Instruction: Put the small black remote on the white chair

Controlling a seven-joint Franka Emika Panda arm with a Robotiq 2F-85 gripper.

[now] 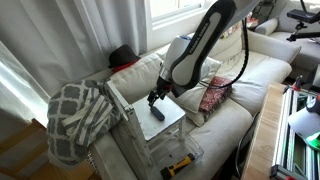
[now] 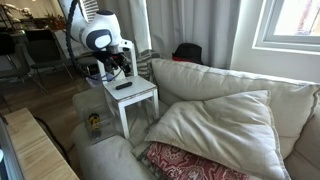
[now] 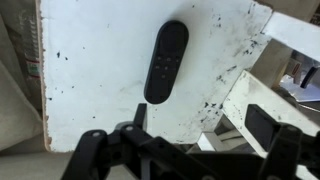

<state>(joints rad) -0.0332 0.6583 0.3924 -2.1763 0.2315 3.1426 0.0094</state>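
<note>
The small black remote (image 3: 166,62) lies flat on the white chair's seat (image 3: 90,70), free of the gripper. In both exterior views the remote (image 1: 158,112) (image 2: 123,86) rests near the middle of the chair seat (image 1: 172,120) (image 2: 143,92). My gripper (image 3: 200,125) is open and empty, hovering just above the seat with its fingers spread on either side below the remote in the wrist view. In both exterior views the gripper (image 1: 155,98) (image 2: 122,70) hangs right over the remote.
The chair stands on a cream sofa (image 1: 250,80). A grey-and-white patterned blanket (image 1: 75,115) drapes beside it. A red patterned cushion (image 1: 213,95) and a large cream cushion (image 2: 220,125) lie on the sofa. A yellow-and-black tool (image 1: 180,163) sits low by the chair.
</note>
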